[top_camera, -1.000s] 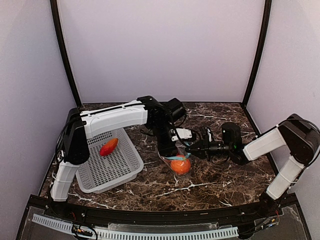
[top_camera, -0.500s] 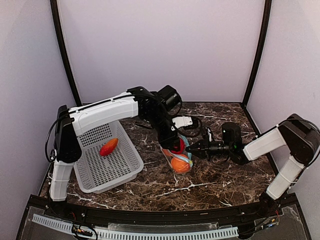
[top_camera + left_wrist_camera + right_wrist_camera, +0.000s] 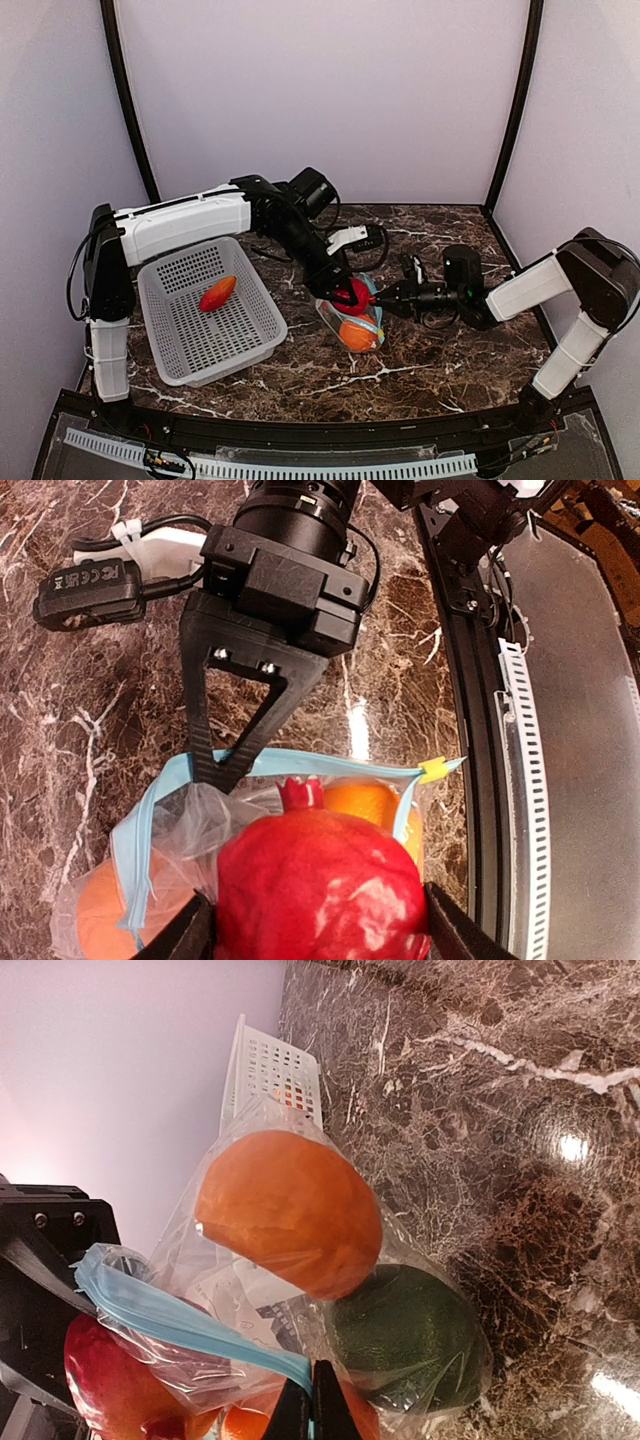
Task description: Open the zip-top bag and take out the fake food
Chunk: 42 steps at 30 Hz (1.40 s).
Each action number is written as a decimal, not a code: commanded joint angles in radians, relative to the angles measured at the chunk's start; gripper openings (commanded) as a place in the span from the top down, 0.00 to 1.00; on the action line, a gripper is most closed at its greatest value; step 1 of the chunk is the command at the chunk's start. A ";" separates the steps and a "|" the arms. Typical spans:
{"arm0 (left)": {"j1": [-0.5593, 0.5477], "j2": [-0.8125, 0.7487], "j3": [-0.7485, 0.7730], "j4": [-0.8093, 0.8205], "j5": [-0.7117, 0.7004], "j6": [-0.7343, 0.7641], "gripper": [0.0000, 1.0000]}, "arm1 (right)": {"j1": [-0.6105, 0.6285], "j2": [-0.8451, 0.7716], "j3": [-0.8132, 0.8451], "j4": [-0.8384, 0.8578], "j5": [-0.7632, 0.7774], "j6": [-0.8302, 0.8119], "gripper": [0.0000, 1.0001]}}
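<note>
The clear zip-top bag lies mid-table with its blue zip strip parted. My left gripper is shut on the round red fake food, a pomegranate, which sits in the bag's mouth between both fingers. My right gripper is shut on the zip strip at the bag's right edge. An orange and a dark green piece remain inside the bag, with a second orange behind the pomegranate. An elongated red-orange piece lies in the basket.
The white perforated basket stands left of the bag, under my left arm's reach. The right arm stretches low across the marble table from the right. Purple walls enclose the back and both sides.
My left gripper has drawn back and up to the left with the red pomegranate, which has risen out of the bag into its mouth. The right gripper has kept its hold on the zip strip.
</note>
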State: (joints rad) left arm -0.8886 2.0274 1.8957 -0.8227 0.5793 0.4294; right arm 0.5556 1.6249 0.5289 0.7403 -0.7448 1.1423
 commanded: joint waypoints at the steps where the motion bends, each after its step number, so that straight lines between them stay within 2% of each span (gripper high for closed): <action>1: 0.023 -0.101 -0.076 0.083 0.140 -0.012 0.55 | -0.002 -0.014 0.002 -0.023 0.021 -0.013 1.00; 8: 0.062 -0.177 -0.188 0.275 0.267 -0.088 0.54 | -0.002 -0.011 0.007 -0.027 0.019 -0.015 1.00; 14: 0.110 -0.187 -0.223 0.336 0.332 -0.164 0.55 | 0.006 -0.015 0.027 -0.029 0.012 -0.020 1.00; 26: 0.168 -0.262 -0.298 0.281 0.335 -0.162 0.55 | 0.080 0.000 0.154 -0.067 0.014 -0.039 1.00; 35: 0.220 -0.420 -0.504 0.210 0.283 -0.060 0.53 | 0.145 0.091 0.273 -0.043 0.013 -0.017 1.00; 42: 0.326 -0.535 -0.611 0.160 0.229 -0.014 0.50 | 0.185 0.175 0.381 -0.036 0.015 0.003 1.00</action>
State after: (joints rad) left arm -0.6189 1.5894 1.3399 -0.6033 0.8394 0.3634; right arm 0.7273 1.7660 0.8570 0.6880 -0.7410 1.1320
